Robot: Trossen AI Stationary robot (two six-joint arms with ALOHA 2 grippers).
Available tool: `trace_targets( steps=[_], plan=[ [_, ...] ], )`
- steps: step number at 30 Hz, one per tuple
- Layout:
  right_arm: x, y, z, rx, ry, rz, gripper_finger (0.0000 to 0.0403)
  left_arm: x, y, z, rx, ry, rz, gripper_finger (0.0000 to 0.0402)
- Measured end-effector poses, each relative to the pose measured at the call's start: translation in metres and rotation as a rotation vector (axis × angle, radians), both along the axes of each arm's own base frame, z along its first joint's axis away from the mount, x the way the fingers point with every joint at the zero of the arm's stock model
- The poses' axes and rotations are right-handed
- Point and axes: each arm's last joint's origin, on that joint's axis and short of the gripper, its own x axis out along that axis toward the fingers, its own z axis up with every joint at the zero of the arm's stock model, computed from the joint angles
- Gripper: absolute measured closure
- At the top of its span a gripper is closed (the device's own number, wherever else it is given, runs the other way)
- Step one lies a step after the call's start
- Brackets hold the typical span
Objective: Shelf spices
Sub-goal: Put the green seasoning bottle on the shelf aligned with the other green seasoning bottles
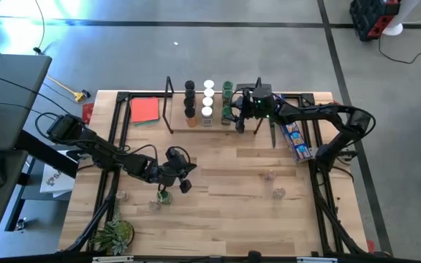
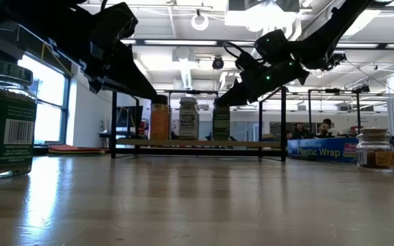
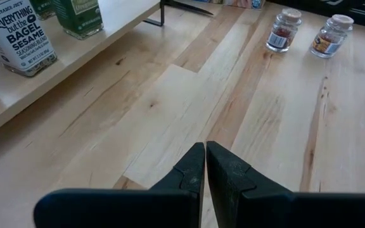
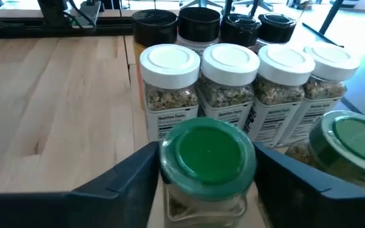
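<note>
On my table a flat red square lay at the far left, and a long blue plastic-wrap box lay along the right edge. A small green plant sat at the near left corner. People sat far off in the room beyond.

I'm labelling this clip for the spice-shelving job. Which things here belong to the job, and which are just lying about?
Job:
shelf
jars on it, black, white and green lids
green-lidded jar in the right gripper
loose jars on the table
jar by the left gripper

Lying about:
red square
blue packet
plant
</note>
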Motion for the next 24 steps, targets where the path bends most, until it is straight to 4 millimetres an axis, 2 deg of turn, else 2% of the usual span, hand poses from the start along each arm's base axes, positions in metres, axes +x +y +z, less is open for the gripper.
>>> trace_targets(
  steps=[3,8,15,19,24],
  plan=[
    [0.000,0.000,0.001,-0.023,0.003,-0.011,0.0138,0.000,0.000,0.000,-0.001,-0.001,-0.001,0.0387],
    [-0.002,0.000,0.008,-0.043,0.015,-0.019,0.0131,0.000,0.000,0.000,-0.009,0.000,-0.010,0.0387],
    [-0.012,0.010,0.044,-0.062,-0.003,-0.047,0.0129,0.001,-0.001,0.001,-0.023,-0.011,-0.019,0.0387],
    [-0.012,0.034,0.060,-0.076,0.022,-0.065,0.0129,0.001,-0.001,0.001,-0.022,-0.011,-0.020,0.0387],
    [0.005,0.081,0.045,-0.052,0.093,0.099,0.0148,0.001,-0.001,0.001,-0.020,-0.012,-0.017,0.0387]
  ],
)
